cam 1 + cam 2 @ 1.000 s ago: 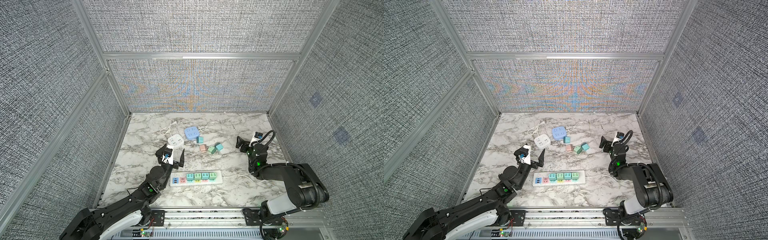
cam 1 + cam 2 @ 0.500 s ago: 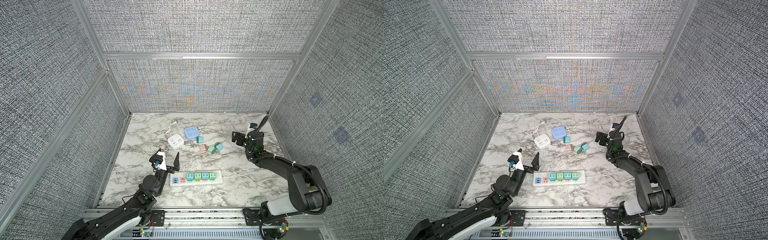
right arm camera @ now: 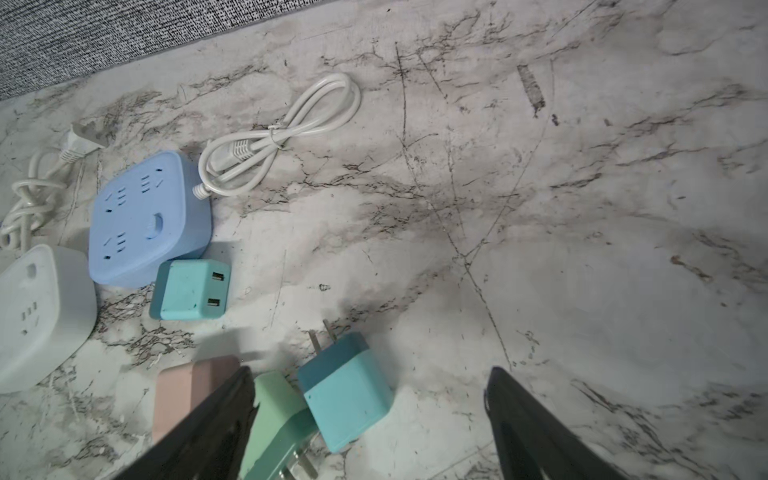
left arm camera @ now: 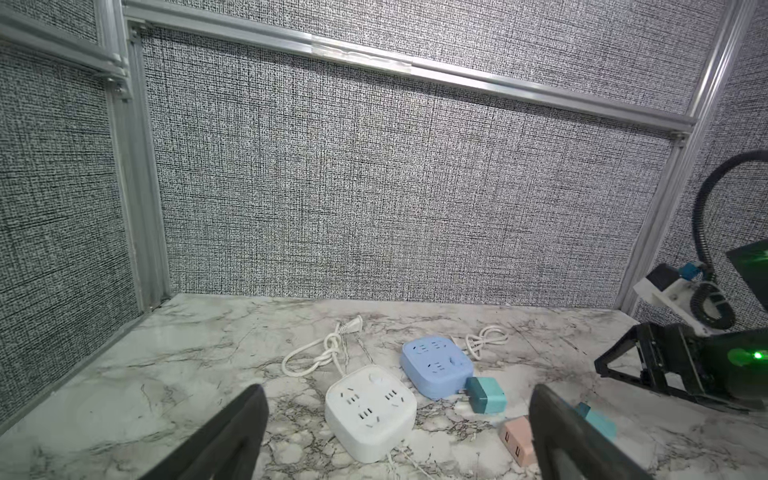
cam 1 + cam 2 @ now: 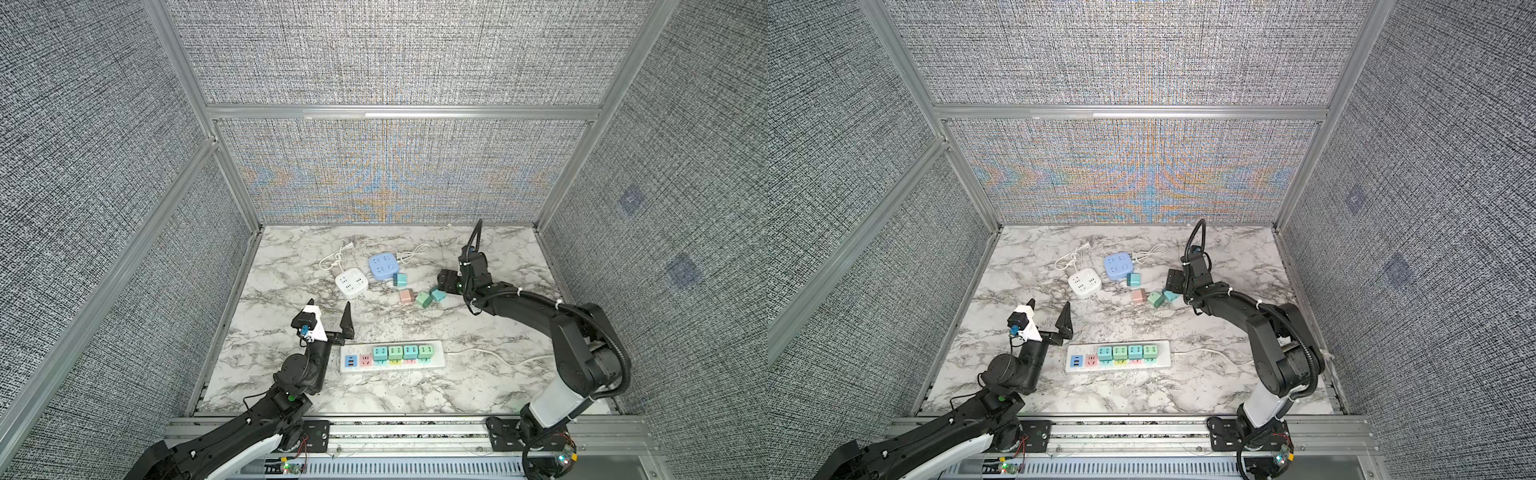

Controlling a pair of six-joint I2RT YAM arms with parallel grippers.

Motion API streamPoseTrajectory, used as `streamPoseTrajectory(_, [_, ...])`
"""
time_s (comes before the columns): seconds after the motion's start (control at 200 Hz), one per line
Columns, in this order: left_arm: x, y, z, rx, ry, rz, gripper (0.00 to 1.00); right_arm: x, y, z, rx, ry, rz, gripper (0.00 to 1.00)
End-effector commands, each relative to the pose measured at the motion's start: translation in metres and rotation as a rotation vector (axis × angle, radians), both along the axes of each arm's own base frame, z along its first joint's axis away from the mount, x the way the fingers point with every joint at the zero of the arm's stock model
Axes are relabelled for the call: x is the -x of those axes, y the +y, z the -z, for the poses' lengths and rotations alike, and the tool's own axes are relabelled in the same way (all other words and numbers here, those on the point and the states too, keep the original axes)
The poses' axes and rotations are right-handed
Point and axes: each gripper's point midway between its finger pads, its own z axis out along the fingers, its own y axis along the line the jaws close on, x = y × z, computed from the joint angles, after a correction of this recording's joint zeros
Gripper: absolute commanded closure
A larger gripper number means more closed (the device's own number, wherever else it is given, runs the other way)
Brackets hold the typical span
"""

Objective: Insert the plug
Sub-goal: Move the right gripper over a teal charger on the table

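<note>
Nearest on the marble table (image 5: 415,395), the white power strip (image 5: 392,356) is lying with four plugs (image 5: 401,352) already seated in a row. Its pink socket and blue USB end are being left free. Just to its left, the left arm (image 5: 291,374) is being held low from the near corner, with the wrist cocked upward. The left pincer (image 5: 329,302) is being held wide apart above the table, gripping nothing. Farther back, the right arm (image 5: 532,311) is being stretched low across the table from the right, its wrist tipped down toward the middle. The right pincer (image 3: 369,374) is being held spread, with the loose teal plug (image 3: 345,395) lying on the table between its fingers, ungripped. The green plug (image 3: 278,419) is being partly hidden by one finger, with the pink plug (image 3: 187,386) just beyond it. Farthest, a second teal plug (image 3: 191,289) is lying just beside the blue cube socket (image 3: 145,216), near the white cube socket (image 5: 351,282).
</note>
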Motion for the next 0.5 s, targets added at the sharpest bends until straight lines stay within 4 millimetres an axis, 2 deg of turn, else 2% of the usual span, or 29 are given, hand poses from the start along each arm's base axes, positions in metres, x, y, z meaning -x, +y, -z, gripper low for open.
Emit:
streamPoseTrajectory(0.0, [-0.002, 0.004, 0.004, -0.012, 0.019, -0.027, 0.01, -0.002, 0.000, 0.016, 0.038, 0.047, 0.013, 0.12])
streamPoseTrajectory(0.215, [-0.003, 0.007, 0.005, -0.036, 0.023, -0.053, 0.01, -0.013, 0.004, 0.039, 0.085, 0.113, 0.007, 0.13])
streamPoseTrajectory(0.495, [-0.004, 0.005, 0.006, -0.049, 0.024, -0.047, 0.01, -0.017, 0.002, 0.052, 0.138, 0.156, 0.010, 0.13])
